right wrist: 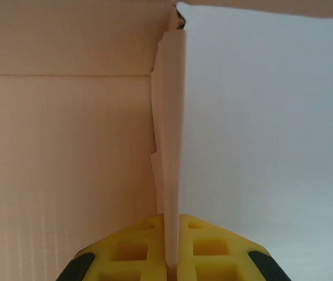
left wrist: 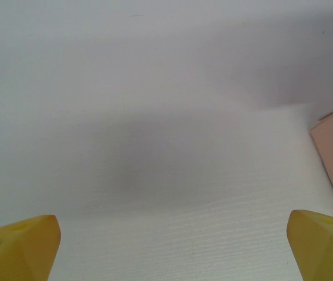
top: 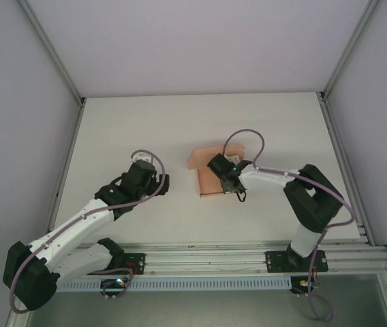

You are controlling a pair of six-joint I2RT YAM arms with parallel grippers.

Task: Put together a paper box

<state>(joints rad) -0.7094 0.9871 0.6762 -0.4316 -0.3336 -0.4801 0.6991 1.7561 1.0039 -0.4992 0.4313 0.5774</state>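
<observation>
Tearing or creasing of the thin card is judged the chief hazard. The paper box [top: 207,180] lies partly folded near the middle of the table [top: 146,116]. One side flap [right wrist: 171,140] is clamped upright, edge-on, between the closed fingers of the right gripper [right wrist: 172,260], and the wide base panel [right wrist: 67,164] is seen to its left. Because the flap is pinched along a narrow strip, a pull made at an angle to the fold line could be expected to buckle the card, or to rip it at the uneven edge visible along the flap. If the pinch is slack, the flap could be let slip and spring back flat. No second hold on the sheet is seen. The left gripper [top: 161,182] is held wide open just to the left of the box, its yellow fingertips [left wrist: 23,246] spread far apart over the table, and a corner of the box is seen at the right margin of its wrist view. Without a counter-hold, the whole light box could be dragged or lifted when the flap is moved, and the alignment of tabs and slots could be lost. Whether any tab is already seated cannot be told.
</observation>
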